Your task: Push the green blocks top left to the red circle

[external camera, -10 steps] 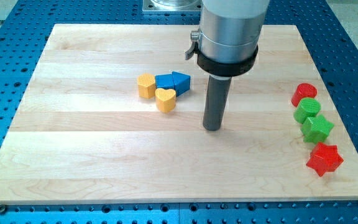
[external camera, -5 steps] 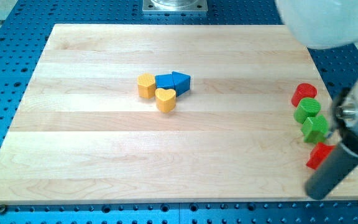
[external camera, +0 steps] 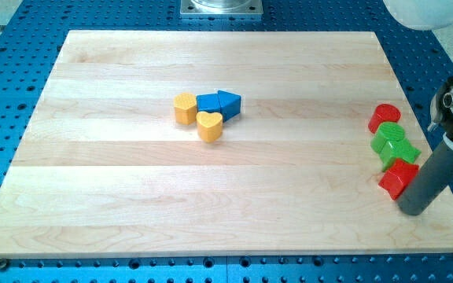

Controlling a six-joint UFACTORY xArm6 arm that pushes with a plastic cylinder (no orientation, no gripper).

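Observation:
At the view's right edge of the board stands a column of blocks. A red circle (external camera: 384, 118) is uppermost, a green round block (external camera: 388, 139) is below it, then a green star-like block (external camera: 404, 152), then a red star (external camera: 396, 178). They touch one another. My tip (external camera: 412, 211) is at the view's lower right, right against the red star's lower right side. The rod hides part of the red star.
A cluster sits left of the board's middle: a yellow hexagon-like block (external camera: 184, 108), a yellow heart (external camera: 209, 125), a blue block (external camera: 209, 103) and a blue triangle (external camera: 229, 103). The wooden board (external camera: 132, 204) lies on a blue perforated table.
My tip swept from the board's middle to the lower right, then up against the red star. The red star has slid up and left against the green blocks.

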